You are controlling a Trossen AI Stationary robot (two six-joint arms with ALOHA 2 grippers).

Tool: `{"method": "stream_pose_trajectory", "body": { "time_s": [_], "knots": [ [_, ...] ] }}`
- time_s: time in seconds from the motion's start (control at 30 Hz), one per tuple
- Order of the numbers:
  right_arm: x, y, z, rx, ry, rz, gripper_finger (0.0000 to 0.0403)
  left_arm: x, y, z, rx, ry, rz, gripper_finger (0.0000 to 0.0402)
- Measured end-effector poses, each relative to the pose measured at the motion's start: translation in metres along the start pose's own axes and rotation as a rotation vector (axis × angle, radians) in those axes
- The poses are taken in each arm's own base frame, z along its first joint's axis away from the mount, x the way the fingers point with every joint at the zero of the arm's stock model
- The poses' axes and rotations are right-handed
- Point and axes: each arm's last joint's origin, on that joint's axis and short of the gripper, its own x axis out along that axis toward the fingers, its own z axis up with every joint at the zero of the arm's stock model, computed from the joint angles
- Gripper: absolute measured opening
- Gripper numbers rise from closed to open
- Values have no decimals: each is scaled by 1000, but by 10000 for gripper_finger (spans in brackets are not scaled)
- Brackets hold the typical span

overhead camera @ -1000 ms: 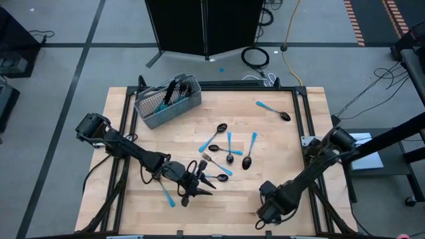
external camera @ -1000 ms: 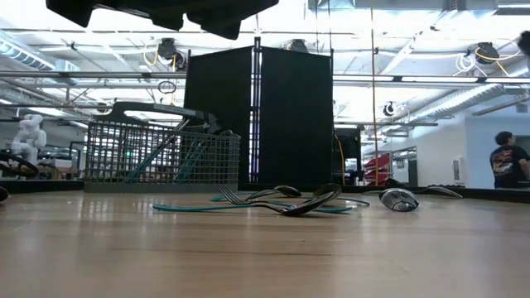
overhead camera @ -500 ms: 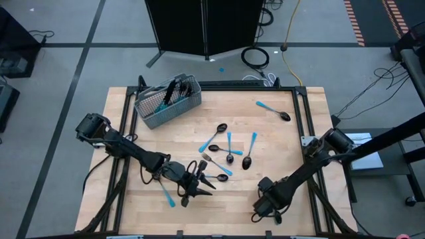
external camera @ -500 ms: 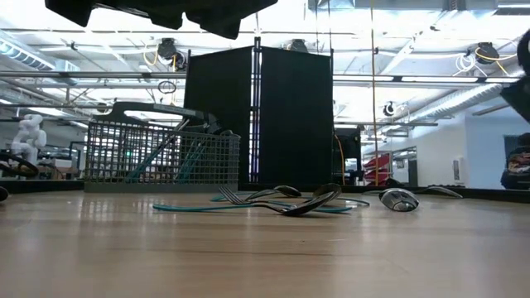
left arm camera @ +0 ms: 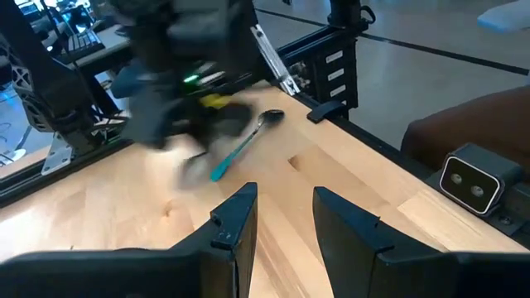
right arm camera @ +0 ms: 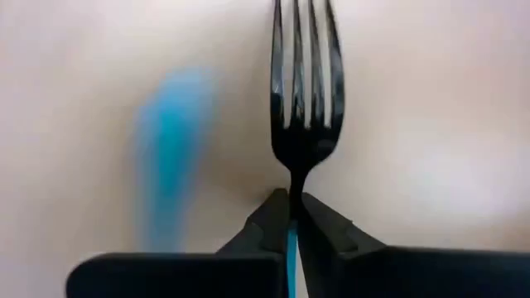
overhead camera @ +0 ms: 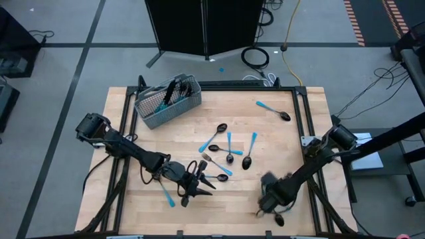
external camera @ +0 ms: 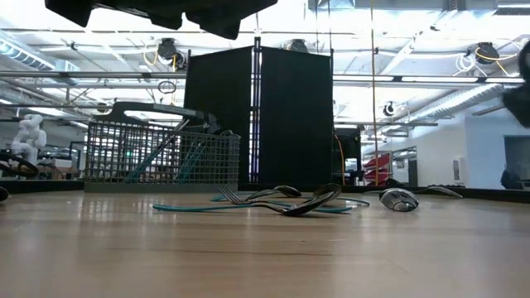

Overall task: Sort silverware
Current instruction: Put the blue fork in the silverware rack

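A wooden desk (overhead camera: 133,106) is carrying a grey wire basket (overhead camera: 167,100) at its far left, already holding several blue-handled pieces. The rest of the silverware (overhead camera: 229,149) is lying loose around the middle of the desk, with one spoon (overhead camera: 273,110) lying apart at the far right.

The right pincer (right arm camera: 291,217) is sitting at the near right edge of the desk, with its fingers clamped together on the thin neck of a black fork (right arm camera: 302,108), tines pointing away from the wrist.

The left pincer (left arm camera: 283,217) is waiting near the front, left of centre, with its fingers standing slightly apart around nothing.

The grip looks to be the risk: the fingers are pinching a very narrow neck, so the fork could pivot or slip out on the long carry across to the basket. It could also catch on the basket's mesh wall if carried too low.
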Motion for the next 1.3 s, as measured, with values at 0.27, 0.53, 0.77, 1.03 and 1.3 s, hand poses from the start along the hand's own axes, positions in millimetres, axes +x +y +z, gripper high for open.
{"method": "stream_pose_trajectory", "body": {
  "time_s": [0.27,0.53,0.77,1.03,1.3],
  "knots": [
    [-45,-37,5,122,-370,-82,2,0,0,3,-62,-39,-20,116],
    [-87,-20,-15,-69,-879,382,1,1,1,21,-170,-309,-162,116],
    [-118,28,-34,-336,-1167,658,0,2,-4,28,-200,-452,-167,116],
    [-130,63,-33,-577,-1333,740,0,8,-4,23,-268,-470,-44,116],
    [-120,73,-14,-569,-1316,714,0,10,-4,19,-312,-424,60,116]
  ]
}}
